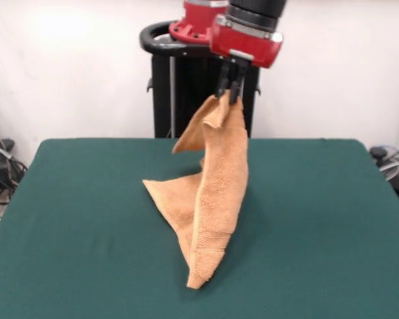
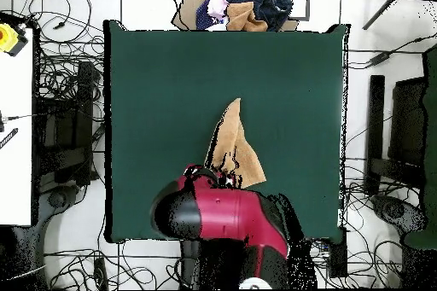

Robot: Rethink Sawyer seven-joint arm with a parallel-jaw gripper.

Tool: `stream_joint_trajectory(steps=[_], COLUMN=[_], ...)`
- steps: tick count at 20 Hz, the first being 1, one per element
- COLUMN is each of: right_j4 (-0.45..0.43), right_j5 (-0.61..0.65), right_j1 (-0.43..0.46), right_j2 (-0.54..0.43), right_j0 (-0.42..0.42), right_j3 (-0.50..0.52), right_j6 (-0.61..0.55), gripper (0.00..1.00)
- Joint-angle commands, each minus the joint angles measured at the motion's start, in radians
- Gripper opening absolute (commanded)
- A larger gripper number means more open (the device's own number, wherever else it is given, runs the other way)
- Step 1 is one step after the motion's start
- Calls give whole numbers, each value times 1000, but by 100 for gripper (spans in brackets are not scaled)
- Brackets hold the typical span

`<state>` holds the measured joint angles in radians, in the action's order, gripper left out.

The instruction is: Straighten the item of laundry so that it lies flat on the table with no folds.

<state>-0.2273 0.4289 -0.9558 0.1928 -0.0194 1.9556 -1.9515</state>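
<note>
Above the tabletop (image 1: 332, 199), the pincer (image 1: 230, 90) grips the towel (image 1: 209, 199) by one end, lifted mid-straightening. Next, I'd guess, drag it out flat.

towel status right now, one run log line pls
tool: shut on towel | towel: lifted by one end, hanging folded, lower end on table | not flat yet

The green table (image 1: 332, 219) is touched only by the lower end of 1 orange-tan towel (image 1: 209, 219), near its middle.
</note>
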Motion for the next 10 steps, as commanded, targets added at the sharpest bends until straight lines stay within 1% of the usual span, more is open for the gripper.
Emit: stream_joint_trajectory(steps=[1,10], right_j4=[101,227], right_j5=[-51,-66], right_j1=[106,182], right_j2=[104,127], right_j0=[120,251], right_j3=[-14,-28], right_j6=[-402,-516], gripper=[0,0])
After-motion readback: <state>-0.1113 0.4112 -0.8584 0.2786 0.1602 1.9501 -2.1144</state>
